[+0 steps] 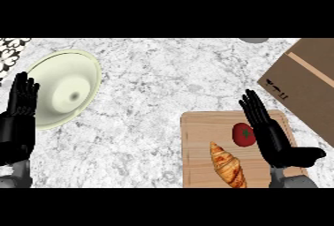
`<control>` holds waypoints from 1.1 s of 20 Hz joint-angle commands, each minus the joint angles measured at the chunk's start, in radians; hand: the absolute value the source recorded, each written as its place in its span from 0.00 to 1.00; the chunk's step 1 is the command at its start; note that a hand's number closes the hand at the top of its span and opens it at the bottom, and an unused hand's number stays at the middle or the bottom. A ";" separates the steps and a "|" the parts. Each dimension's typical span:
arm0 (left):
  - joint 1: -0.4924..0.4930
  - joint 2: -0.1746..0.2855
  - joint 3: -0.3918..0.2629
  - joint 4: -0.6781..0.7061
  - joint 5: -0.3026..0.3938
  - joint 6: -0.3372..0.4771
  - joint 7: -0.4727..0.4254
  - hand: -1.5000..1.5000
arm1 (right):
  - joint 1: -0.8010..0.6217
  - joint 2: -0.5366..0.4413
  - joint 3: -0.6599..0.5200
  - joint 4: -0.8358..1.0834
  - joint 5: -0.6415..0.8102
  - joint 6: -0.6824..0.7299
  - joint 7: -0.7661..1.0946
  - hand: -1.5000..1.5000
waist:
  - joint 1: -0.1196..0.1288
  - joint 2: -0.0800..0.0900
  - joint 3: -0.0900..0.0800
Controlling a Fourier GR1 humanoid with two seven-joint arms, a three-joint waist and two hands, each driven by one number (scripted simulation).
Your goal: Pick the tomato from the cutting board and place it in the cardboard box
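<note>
Head view: right hand (274, 137), straight-fingered and empty, beside round red tomato (244, 134) on wooden cutting board (199, 150).

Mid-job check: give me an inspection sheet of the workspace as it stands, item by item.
Surface: marble counter; wooden cutting board at lower right.
Job's things: tomato on the board; cardboard box at upper right, off the board.
Clutter: croissant on the board; pale plate at left.
Hands: right hand open, beside the tomato, holding nothing; left hand open, resting at left edge.
Cables: nothing seen.
Surroundings: grey object cut off at top edge; patterned patch at top left.
</note>
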 commanded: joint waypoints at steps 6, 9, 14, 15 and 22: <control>0.021 0.048 0.012 0.013 0.183 -0.181 0.279 0.50 | -0.109 -0.271 -0.190 -0.058 -0.147 0.205 0.181 0.00 | -0.026 -0.030 0.004; 0.034 0.018 0.012 0.048 0.230 -0.209 0.272 0.50 | -0.083 -0.194 -0.327 -0.035 0.032 -0.108 -0.073 0.00 | -0.051 -0.029 0.005; 0.055 0.018 0.013 0.006 0.233 -0.217 0.316 0.50 | 0.066 -0.232 -0.298 -0.153 0.076 0.041 -0.305 0.00 | -0.035 -0.032 0.004; 0.002 0.044 0.030 0.040 0.240 -0.240 0.339 0.50 | 0.048 -0.265 -0.296 -0.179 0.088 0.060 -0.284 0.00 | -0.038 -0.030 0.003; 0.030 0.037 0.034 -0.012 0.255 -0.222 0.374 0.50 | 0.089 -0.556 -0.199 -0.307 0.383 0.096 0.042 0.00 | -0.031 -0.034 -0.003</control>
